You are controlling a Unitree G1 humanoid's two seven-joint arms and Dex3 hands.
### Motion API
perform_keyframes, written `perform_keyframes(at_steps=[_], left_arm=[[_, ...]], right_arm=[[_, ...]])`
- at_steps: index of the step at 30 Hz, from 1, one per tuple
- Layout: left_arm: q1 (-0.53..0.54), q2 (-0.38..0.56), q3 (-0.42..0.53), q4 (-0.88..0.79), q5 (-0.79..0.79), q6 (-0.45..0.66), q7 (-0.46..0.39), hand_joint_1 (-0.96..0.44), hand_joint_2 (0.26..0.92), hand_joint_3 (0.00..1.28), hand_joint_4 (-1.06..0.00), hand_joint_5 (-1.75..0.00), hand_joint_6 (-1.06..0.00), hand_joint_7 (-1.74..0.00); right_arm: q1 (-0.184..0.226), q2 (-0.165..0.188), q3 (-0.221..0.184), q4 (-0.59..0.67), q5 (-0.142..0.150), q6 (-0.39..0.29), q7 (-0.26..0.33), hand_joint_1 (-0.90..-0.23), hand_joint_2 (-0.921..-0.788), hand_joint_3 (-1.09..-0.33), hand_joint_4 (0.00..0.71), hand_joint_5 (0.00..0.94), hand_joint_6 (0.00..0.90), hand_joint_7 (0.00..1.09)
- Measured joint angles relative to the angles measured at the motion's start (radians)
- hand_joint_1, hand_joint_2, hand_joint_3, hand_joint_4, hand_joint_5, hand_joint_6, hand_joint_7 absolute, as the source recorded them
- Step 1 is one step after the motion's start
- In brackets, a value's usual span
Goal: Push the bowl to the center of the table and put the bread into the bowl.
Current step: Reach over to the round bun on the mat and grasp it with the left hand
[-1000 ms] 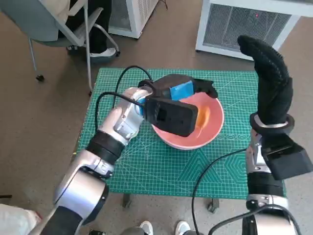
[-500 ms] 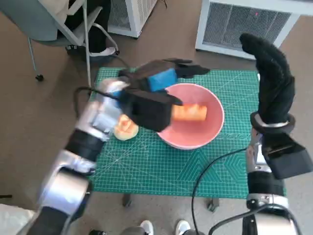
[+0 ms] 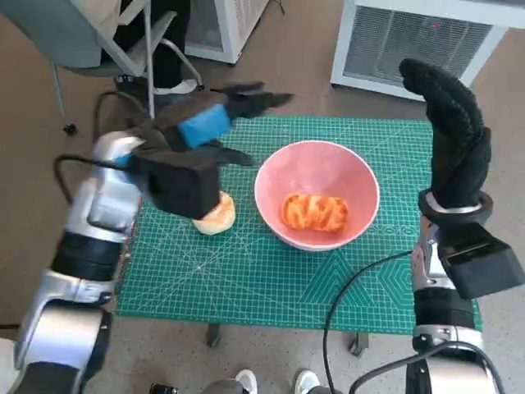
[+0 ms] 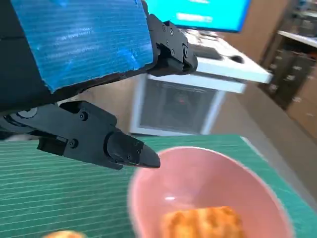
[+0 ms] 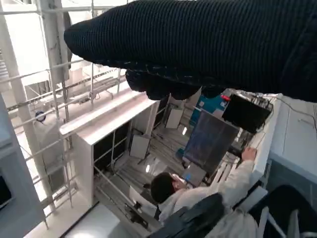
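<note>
Fingers (image 3: 250, 97) of left hand (image 3: 201, 123) spread, empty, above table (image 3: 271, 279).

Even, bright indoor light; left wrist view soft and blurred (background especially); head view bends at edges.

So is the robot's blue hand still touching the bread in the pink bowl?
Apart. In the head view the left hand hangs off to one side of the bowl, its fingers spread and holding nothing, while the bread lies alone inside it.
</note>
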Motion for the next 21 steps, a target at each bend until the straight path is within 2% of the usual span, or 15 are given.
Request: perform_keyframes(at_steps=[9,21], left_arm=[[0.074,0.048,0.005,-0.022,0.001,0.016,-0.008,-0.21,0.875,0.00,-0.24,-0.01,-0.37,-0.03],[0.122,0.063,-0.016,-0.035,0.017,0.073,-0.039,-0.22,0.878,0.00,-0.24,0.00,-0.37,-0.02]], right_arm=[[-0.013,0.000,0.001,0.018,-0.004,0.000,0.001,-0.630,-0.921,-0.776,0.301,0.002,0.062,0.57],[-0.032,0.000,0.005,0.035,-0.009,-0.001,0.001,-0.629,-0.921,-0.779,0.303,0.002,0.064,0.57]])
